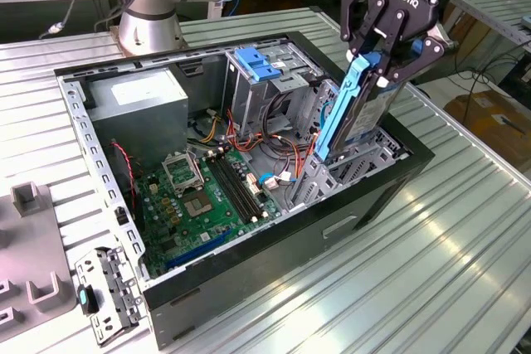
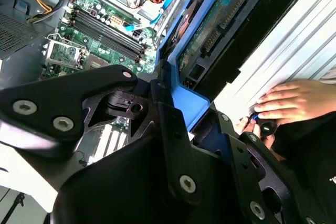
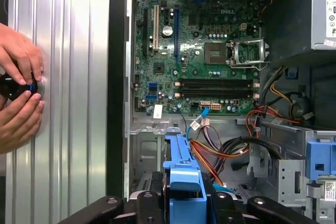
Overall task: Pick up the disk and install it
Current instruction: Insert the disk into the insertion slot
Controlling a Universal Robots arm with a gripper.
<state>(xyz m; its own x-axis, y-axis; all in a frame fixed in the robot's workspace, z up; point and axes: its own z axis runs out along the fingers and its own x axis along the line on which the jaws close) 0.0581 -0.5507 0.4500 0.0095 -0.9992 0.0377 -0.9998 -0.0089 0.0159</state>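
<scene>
The disk (image 1: 367, 119), a dark drive in a blue plastic carrier, hangs tilted over the open computer case (image 1: 377, 192), toward the exterior view's right. Its lower end reaches down to the metal drive bay (image 1: 353, 173) there. My gripper (image 1: 377, 72) is shut on the disk's upper end, one finger on each side. In the second wrist view the disk's green circuit board (image 2: 218, 22) and blue carrier (image 2: 184, 98) run out from between my fingers (image 2: 168, 124). The first wrist view has the carrier's blue end (image 3: 184, 163) above the bay floor.
Inside the case are the green motherboard (image 1: 207, 196), a grey power-supply box (image 1: 137, 104), a tall metal cage with a blue latch (image 1: 257, 64) and loose coloured cables (image 3: 220, 148). A person's hands (image 3: 18, 93) rest on the ribbed table beside the case. Grey fixtures (image 1: 33, 288) lie toward the exterior view's left.
</scene>
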